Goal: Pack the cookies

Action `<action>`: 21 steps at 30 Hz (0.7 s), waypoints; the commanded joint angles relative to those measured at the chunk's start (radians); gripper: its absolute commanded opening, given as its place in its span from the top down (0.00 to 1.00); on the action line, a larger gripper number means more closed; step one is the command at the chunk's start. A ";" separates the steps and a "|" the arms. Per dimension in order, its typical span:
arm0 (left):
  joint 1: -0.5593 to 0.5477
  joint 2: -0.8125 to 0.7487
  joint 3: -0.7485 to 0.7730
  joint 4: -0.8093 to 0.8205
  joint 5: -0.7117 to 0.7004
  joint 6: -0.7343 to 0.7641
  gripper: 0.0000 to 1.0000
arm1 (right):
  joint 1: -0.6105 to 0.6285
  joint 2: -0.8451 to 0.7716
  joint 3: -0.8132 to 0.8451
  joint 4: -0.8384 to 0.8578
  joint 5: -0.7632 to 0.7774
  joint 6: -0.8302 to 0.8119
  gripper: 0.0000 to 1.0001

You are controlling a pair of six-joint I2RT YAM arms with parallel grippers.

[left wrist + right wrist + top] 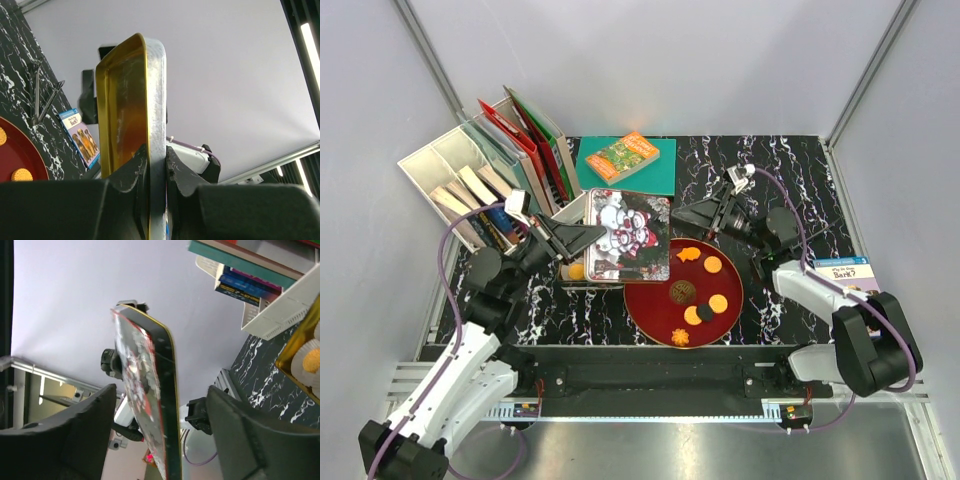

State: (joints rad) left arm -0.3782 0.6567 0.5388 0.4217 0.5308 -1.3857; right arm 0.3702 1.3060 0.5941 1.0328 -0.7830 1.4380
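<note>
Now the left tool (567, 240) is clamped tight on the left edge of the tin lid (628, 235). In the left wrist view its fingers (135, 172) pinch the lid's silver rim from both sides, and the gold inner face shows.

From above, the lid's cartoon-printed side faces up. It covers most of the tin base (572, 212) and overlaps the upper left rim of the red plate (655, 300).

The right tool (680, 215) stands at the lid's right edge with its jaws wide apart. In the right wrist view the lid's edge runs between the two fingers (95, 415) with a gap on each side, so this tool has hold of nothing.

Most of the cookies (713, 265) lie loose on the red plate:
- an orange fish shape at the top
- round orange discs to the right and lower middle
- a dark disc in the lower middle
- an orange flower shape at the near rim

One more orange cookie sits in a white paper cup (577, 271) inside the tin base, just left of the lid. The right wrist view shows that cup in the gold interior.

The plate and tin rest on the black marbled table (790, 180). A white organizer (430, 165) full of books stands at the far left, and a green book (655, 175) lies behind the tin. A small dog book (840, 272) lies at the right edge.
</note>
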 commanded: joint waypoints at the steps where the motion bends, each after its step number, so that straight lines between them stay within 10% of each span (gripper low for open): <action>1: 0.004 0.018 -0.005 0.081 0.031 -0.016 1.00 | -0.001 0.041 0.095 0.090 -0.077 0.024 0.30; 15: 0.007 0.118 0.012 0.157 0.029 -0.010 1.00 | 0.024 0.023 0.181 -0.318 -0.245 -0.215 0.50; 21: 0.009 0.142 0.020 0.172 0.028 -0.006 1.00 | 0.022 0.003 0.179 -0.430 -0.237 -0.286 0.75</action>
State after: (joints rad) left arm -0.3779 0.7898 0.5297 0.5091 0.5541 -1.4067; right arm 0.3775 1.3514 0.7349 0.6888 -0.9703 1.2304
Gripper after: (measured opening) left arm 0.174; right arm 0.336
